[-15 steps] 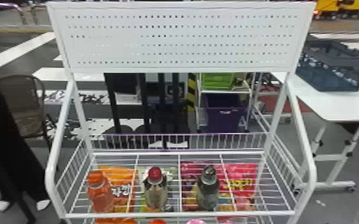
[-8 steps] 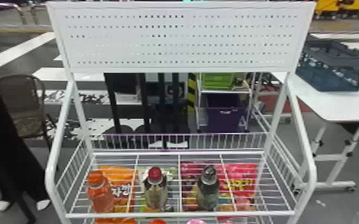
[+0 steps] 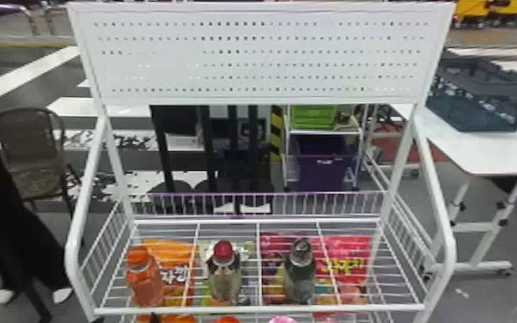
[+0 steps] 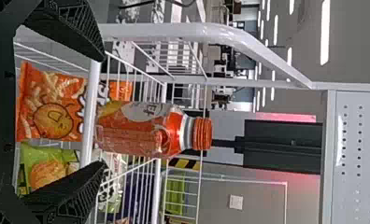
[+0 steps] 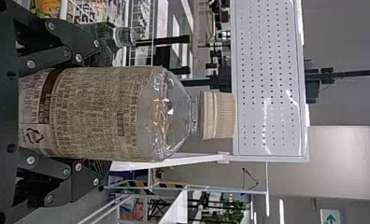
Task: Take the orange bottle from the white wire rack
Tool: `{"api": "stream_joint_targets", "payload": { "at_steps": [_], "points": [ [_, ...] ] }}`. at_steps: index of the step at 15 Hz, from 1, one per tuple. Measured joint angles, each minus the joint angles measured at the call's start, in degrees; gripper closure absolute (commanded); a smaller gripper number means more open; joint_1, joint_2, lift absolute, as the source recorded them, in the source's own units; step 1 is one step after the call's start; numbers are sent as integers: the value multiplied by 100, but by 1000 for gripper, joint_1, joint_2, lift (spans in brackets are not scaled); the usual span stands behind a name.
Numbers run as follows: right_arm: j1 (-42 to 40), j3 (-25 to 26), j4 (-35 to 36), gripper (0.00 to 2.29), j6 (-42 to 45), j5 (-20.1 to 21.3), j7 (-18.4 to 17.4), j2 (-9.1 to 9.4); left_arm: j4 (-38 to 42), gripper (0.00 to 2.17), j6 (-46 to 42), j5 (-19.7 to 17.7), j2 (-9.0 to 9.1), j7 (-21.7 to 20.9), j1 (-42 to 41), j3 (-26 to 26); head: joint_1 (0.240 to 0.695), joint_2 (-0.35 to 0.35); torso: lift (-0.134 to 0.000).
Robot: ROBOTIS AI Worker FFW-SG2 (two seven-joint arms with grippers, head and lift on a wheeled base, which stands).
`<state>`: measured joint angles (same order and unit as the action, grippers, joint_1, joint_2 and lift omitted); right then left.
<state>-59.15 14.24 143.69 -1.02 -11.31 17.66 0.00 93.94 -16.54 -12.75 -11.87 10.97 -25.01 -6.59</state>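
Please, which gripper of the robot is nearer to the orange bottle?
Left. The left gripper is in front of the orange bottle, its fingers open toward it; the right gripper is farther off to the right, around a cream-capped bottle.

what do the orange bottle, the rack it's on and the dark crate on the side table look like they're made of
Orange bottle: probably glossy clear plastic, judging by the see-through shoulder and ridged cap.
White wire rack: likely painted metal, with thin, straight wires and smooth, shiny tubing.
Dark crate: seemingly matte molded plastic, given its even colour and openwork sides.
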Motion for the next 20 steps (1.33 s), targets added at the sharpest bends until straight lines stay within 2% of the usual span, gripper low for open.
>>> {"api": "stream_joint_targets", "payload": {
  "at_steps": [11,12,13,14,15,20],
  "points": [
    [102,89,-43,1156,-212,5,0,0,-1127,117,197,109,-26,8,1522,-351,499,0,0],
    [114,108,-38,1156,-270,5,0,0,-1237,363,206,107,-25,30,1651,-397,499,0,0],
    [124,121,-29,1156,-319,6,0,0,-1328,907,209,107,-22,47,1751,-436,499,0,0],
    [129,131,-20,1156,-351,6,0,0,-1391,1683,209,102,-18,47,1807,-457,499,0,0],
    [136,136,-11,1156,-373,6,0,0,-1428,2115,209,87,-12,56,1832,-463,499,0,0],
    [251,142,49,1156,-683,48,0,0,-1303,2148,209,37,-37,159,1683,-460,499,0,0]
  ]
}}
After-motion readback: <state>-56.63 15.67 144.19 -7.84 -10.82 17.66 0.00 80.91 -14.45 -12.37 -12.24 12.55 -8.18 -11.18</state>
